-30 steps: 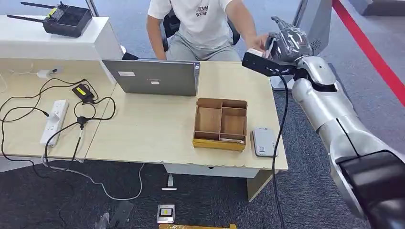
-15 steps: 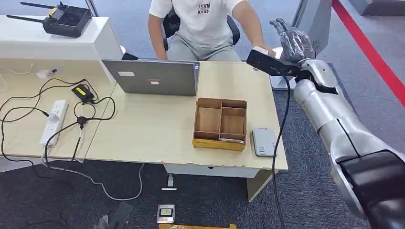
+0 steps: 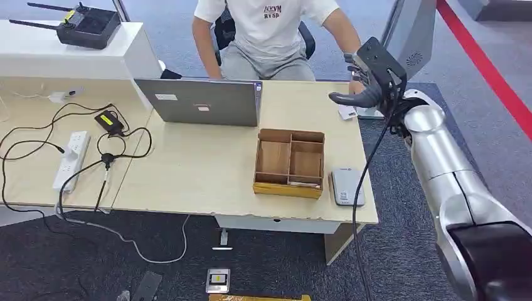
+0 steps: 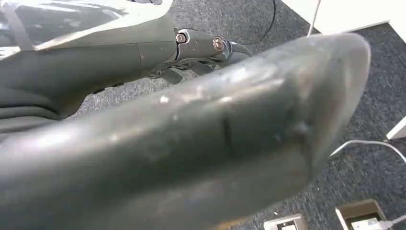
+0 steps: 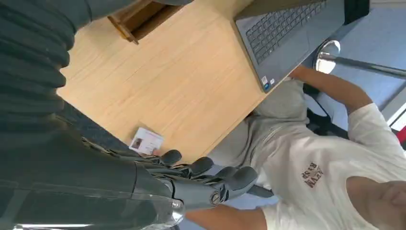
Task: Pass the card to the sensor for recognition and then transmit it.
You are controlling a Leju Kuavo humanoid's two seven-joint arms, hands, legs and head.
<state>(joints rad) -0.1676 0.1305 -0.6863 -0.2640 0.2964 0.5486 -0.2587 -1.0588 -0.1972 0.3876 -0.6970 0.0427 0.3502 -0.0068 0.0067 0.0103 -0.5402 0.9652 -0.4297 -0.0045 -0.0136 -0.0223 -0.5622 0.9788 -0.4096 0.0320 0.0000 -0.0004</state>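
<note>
Floor, nearest: dark grey carpet [image 3: 282, 269] is seen below the counter, with a small floor socket plate [image 3: 218, 279] set into it.

Counter [image 3: 194, 169]: a light wood top is shown, seen from above in the head view.

Sensor [image 3: 346, 185]: a small grey card reader is placed at the counter's near right corner, just beside the wooden tray.

Wooden tray [image 3: 290, 162]: a brown box divided into compartments is set right of centre on the counter.

Power strip [image 3: 71, 159]: a white strip is laid at the left, with black cables looped around it and a black adapter [image 3: 110, 121] beyond it.

Laptop [image 3: 202, 100]: a grey laptop is stood open behind the tray, its lid back turned toward the robot.

Card [image 5: 146, 141]: a white card with a small photo is lying flat on the counter at its far right edge, touched at its edge by the seated person's fingers; it is also seen in the head view [image 3: 347, 111].

Right robot hand [image 5: 201, 179]: the dark fingers are held out fairly straight and close side by side, with nothing in them, above the counter edge near the card. In the head view [image 3: 357, 95] it is largely hidden behind the wrist camera block.

Left robot hand [image 4: 191, 143]: a grey blurred bulk is shown over the carpet; whether its fingers are apart or together cannot be told.

Person [image 3: 270, 31]: a seated figure in a white T-shirt is placed at the far side of the counter.

Black radio unit [image 3: 88, 25]: set on a white cabinet at the far left.
</note>
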